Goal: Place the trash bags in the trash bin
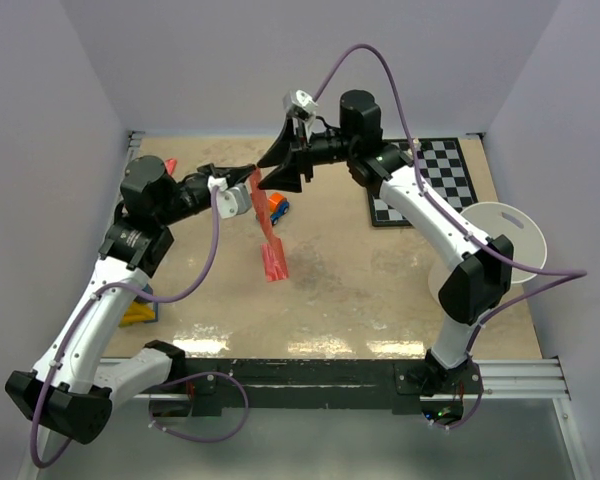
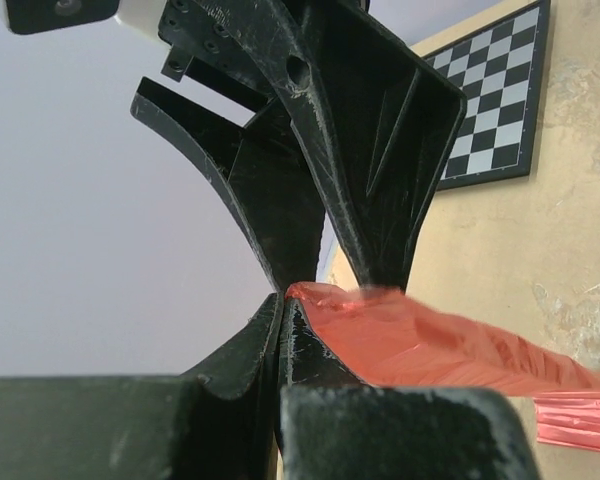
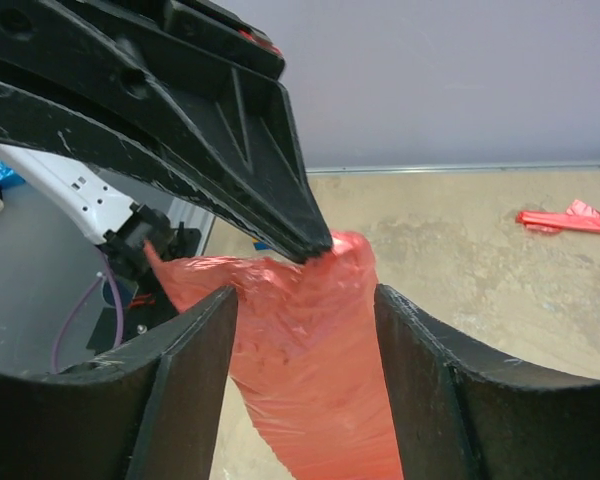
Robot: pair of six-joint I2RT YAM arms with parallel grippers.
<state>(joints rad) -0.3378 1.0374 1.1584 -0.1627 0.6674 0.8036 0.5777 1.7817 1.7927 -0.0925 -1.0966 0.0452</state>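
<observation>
Above the table's (image 1: 380, 300) middle-left, both grippers meet at the top of the trash bag (image 1: 272, 250). L arm reaches in from the left, R arm from the right, tips nearly touching.

Left gripper (image 1: 248, 178): jaws clamped tight on the bag's upper end; in the left wrist view the red-pink film comes out right at the pinch and runs off to the right. Right gripper (image 1: 262, 174): jaws spread wide, one on each side of the bag just below the L gripper's pinch, not closed on it. Can't tell if the film brushes the inner faces.

Bag is bunched into a narrow crinkly strip, hanging down and slightly twd the near edge. Lower end is at or near the tabletop; contact not clear.

Trash bin (image 1: 525, 225): white, round, mouth up, at the table's right edge, well apart from the bag, partly behind the R arm's forearm.

Other items:
- checkerboard (image 1: 450, 170) flat at far right, next to the bin
- small orange/blue toy car (image 1: 277, 207) just beside the hanging bag
- yellow object (image 1: 137, 312) near the L arm, mostly hidden
- small red piece (image 3: 565, 218) flat on the table, seen in right wrist and top views
</observation>
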